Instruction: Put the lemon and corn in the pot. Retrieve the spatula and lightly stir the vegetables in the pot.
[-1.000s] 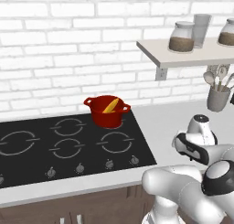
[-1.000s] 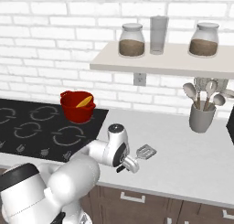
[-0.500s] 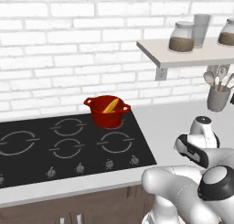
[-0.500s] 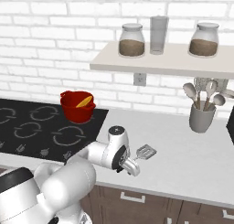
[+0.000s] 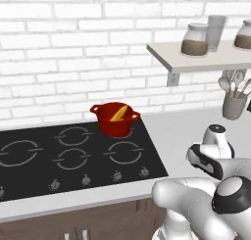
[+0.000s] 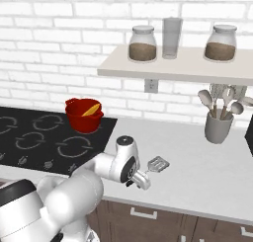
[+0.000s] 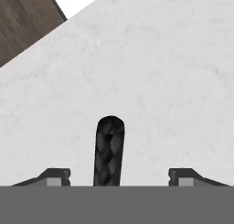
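Now we look from the left, using the pot (image 6: 84, 115) as our landmark. It sits on the back right corner of the stove (image 6: 29, 142). Inside it we see the yellow corn (image 6: 90, 110), leaning on the rim. We cannot tell if the lemon is in there too.

To the right of the pot, on the white counter (image 6: 197, 162), lies the spatula (image 6: 157, 164). Its silver head points away from us and to the right. Its black handle (image 7: 109, 151) runs back toward our gripper (image 7: 119, 178).

Our gripper is low over the counter, right at the handle end. In the hand view the handle lies between our two fingers (image 7: 54, 176), pointing straight ahead along our reach. The fingers are spread wide, with space on both sides of the handle. They are not pinching anything yet.

We think the next job is to close on the handle.

Further right of the pot, a grey cup (image 6: 218, 126) holds pale spoons.
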Robot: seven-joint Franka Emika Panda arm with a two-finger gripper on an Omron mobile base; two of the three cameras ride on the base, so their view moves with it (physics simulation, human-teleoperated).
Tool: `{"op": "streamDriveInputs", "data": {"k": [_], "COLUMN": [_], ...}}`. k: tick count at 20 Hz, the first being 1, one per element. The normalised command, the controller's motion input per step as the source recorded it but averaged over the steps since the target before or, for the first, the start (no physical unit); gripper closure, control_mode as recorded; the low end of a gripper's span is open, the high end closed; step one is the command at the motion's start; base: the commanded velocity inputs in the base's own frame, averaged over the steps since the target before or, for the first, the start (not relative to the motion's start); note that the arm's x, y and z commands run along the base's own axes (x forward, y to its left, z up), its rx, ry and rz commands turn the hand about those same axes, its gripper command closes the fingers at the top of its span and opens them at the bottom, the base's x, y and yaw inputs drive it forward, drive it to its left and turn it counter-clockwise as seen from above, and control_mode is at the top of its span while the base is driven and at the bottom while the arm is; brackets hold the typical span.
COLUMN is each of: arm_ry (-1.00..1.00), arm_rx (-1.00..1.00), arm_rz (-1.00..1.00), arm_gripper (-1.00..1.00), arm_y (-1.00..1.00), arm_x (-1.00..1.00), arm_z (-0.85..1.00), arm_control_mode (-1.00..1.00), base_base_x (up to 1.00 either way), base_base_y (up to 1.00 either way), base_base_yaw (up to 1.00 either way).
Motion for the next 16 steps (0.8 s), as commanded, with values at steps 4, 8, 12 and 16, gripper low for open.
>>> {"op": "streamDriveInputs", "data": {"k": [4,8,12,16], "arm_ry": [0.00,0.00,0.00,-0.13], "arm_rx": [0.00,0.00,0.00,0.03], "arm_rz": [0.00,0.00,0.00,0.02], "arm_gripper": [1.00,1.00,1.00,1.00], "arm_y": [0.06,0.07,0.13,0.22], "arm_x": [0.00,-0.09,-0.36,-0.63], "arm_z": [-0.03,0.00,0.22,0.96], "arm_control_mode": [-1.00,-1.00,-1.00,-1.00], "base_base_x": [0.00,0.00,0.00,0.00], "base_base_y": [0.00,0.00,0.00,0.00], "base_base_yaw": [0.00,0.00,0.00,0.00]}}
